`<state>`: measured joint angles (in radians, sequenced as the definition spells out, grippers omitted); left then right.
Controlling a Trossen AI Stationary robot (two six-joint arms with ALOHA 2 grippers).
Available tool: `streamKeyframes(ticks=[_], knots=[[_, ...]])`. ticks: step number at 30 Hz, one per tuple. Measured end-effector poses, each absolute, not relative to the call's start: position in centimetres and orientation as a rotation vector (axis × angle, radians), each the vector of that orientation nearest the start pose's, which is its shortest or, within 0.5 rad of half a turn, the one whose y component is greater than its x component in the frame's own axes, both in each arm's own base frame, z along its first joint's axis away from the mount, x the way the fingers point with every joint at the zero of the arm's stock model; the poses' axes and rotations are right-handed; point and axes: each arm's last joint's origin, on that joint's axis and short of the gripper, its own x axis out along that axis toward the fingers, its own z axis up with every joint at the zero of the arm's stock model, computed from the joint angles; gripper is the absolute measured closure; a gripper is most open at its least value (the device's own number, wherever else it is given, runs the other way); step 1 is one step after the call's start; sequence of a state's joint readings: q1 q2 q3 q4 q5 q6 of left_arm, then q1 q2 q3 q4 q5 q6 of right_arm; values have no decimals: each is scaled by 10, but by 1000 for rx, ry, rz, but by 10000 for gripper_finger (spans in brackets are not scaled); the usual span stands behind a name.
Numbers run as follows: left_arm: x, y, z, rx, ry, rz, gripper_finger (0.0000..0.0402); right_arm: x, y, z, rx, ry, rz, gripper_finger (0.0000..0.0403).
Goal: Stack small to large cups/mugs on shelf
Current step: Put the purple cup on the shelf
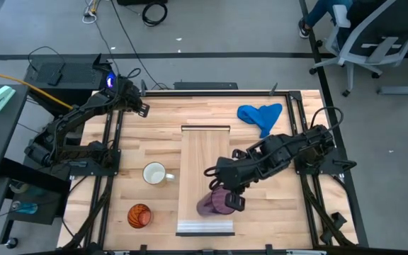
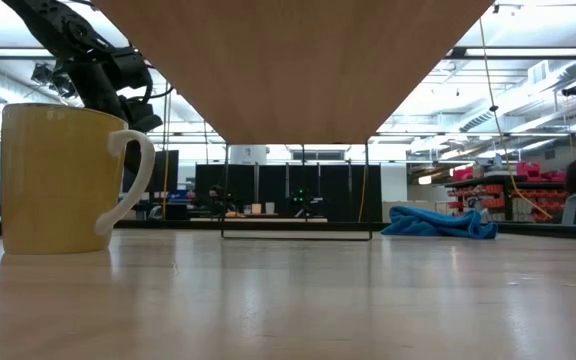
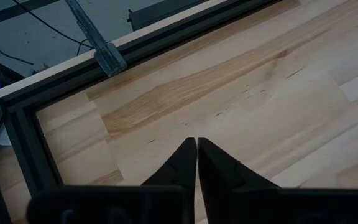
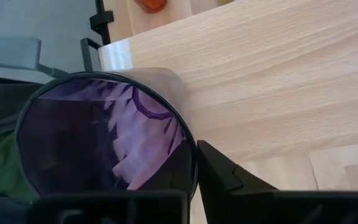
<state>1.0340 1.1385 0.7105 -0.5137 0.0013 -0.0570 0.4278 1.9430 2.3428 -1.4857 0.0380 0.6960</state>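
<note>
The purple ribbed cup [image 1: 213, 204] is over the near end of the long wooden shelf [image 1: 205, 152], and my right gripper [image 1: 227, 193] is shut on it. In the right wrist view the cup's mouth [image 4: 104, 143] faces the camera. The white mug [image 1: 154, 173] stands upright on the tabletop left of the shelf. The orange ribbed cup [image 1: 139, 215] stands near the front edge. My left gripper [image 3: 196, 149] is shut and empty over the far left of the table [image 1: 142, 108]. My right gripper holds the purple cup by its rim [image 4: 193, 155]. One finger [image 4: 225, 177] lies on the outside of the wall; the other is hidden within the mouth. The fingers come from the table's right. The cup is tilted, its mouth up. Whether it touches the shelf I cannot tell.
A blue cloth [image 1: 261, 115] lies at the far right of the table and also shows in the low view [image 2: 438, 222]. The mug fills the left of the low view [image 2: 58, 180], with the shelf's underside [image 2: 298, 70] overhead. Dark frame rails [image 1: 112, 163] run along both sides.
</note>
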Motion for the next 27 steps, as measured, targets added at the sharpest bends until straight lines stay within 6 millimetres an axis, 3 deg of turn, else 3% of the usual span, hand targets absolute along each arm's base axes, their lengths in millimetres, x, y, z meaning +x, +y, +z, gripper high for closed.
streamKeyframes(ticks=[27], knots=[[110, 184, 218, -535, 829, 978, 372, 344, 156, 410, 376, 1072, 1, 319]])
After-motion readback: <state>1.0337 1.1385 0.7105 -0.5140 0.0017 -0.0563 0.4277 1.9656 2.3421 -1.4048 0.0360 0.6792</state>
